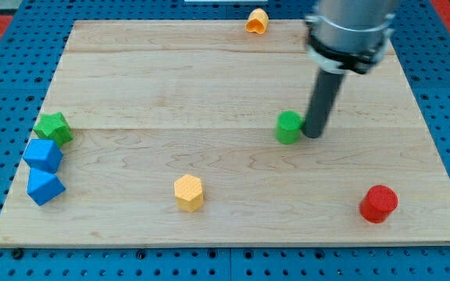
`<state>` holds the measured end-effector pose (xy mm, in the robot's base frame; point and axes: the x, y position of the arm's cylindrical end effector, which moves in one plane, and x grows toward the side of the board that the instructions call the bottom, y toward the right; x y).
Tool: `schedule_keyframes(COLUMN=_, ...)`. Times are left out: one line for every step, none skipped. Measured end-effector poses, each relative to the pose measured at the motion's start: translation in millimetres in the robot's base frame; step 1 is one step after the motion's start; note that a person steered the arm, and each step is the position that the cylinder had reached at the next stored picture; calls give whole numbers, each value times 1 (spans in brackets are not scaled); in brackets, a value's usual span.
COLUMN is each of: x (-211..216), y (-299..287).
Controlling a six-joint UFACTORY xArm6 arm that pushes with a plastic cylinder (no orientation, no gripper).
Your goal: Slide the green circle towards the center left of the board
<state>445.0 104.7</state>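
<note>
The green circle (289, 127) is a short green cylinder standing a little right of the board's middle. My tip (314, 135) is at the lower end of the dark rod, right against the green circle's right side. Whether it touches the block I cannot tell; the gap is nil or very small.
A green star block (54, 128) sits at the board's left edge, with two blue blocks (43, 155) (44, 186) just below it. A yellow hexagon (188, 192) lies at bottom centre, a red cylinder (378, 203) at bottom right, an orange block (257, 21) at the top edge.
</note>
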Motion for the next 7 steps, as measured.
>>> schedule_keyframes(x=-28, y=-60)
schedule_keyframes(x=-21, y=-177)
schedule_keyframes(x=-20, y=-145)
schedule_keyframes(x=-3, y=-88)
schedule_keyframes(x=35, y=-130)
schedule_keyframes(x=14, y=-238)
schedule_keyframes(x=-13, y=-296)
